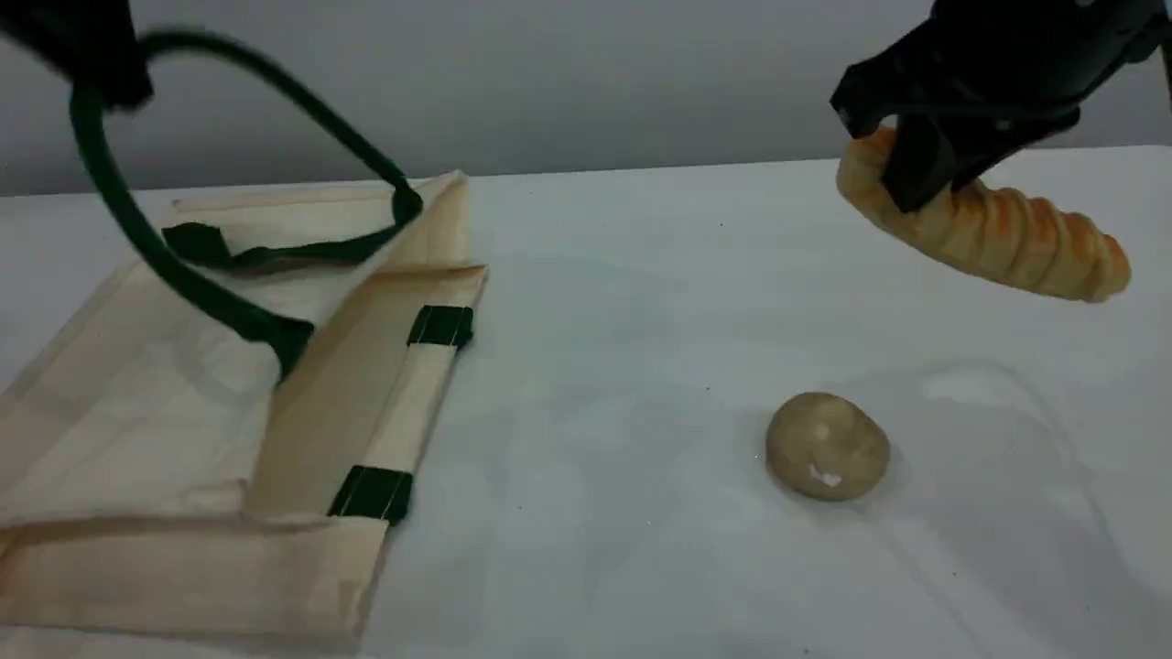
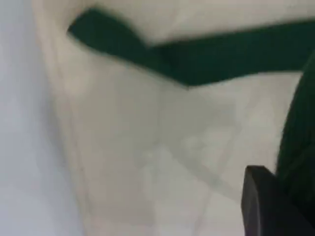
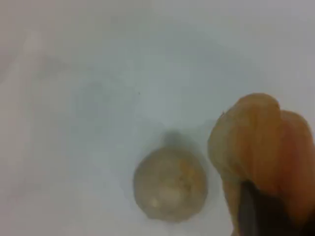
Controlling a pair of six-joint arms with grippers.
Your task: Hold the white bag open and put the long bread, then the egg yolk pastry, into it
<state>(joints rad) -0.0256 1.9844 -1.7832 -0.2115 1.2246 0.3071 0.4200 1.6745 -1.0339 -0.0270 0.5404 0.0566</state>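
Observation:
The white bag (image 1: pixel 183 439) lies flat at the table's left, its mouth edge facing right. One dark green handle (image 1: pixel 119 210) is pulled up in a loop to my left gripper (image 1: pixel 92 78), which is shut on it at the top left corner. In the left wrist view, cream canvas (image 2: pixel 128 147) and a green strap (image 2: pixel 206 59) fill the blurred frame. At the top right, my right gripper (image 1: pixel 916 156) is shut on the long bread (image 1: pixel 1007 238), which hangs in the air with its far end tilted down. The egg yolk pastry (image 1: pixel 827 446) rests on the table below; the right wrist view shows the pastry (image 3: pixel 170 184) beside the bread (image 3: pixel 261 142).
The white table (image 1: pixel 623 320) stretches between the bag and the pastry. Its far edge meets a grey wall. The bag's second handle (image 1: pixel 275 252) lies flat on the canvas, and two green tabs (image 1: pixel 441 326) mark the mouth edge.

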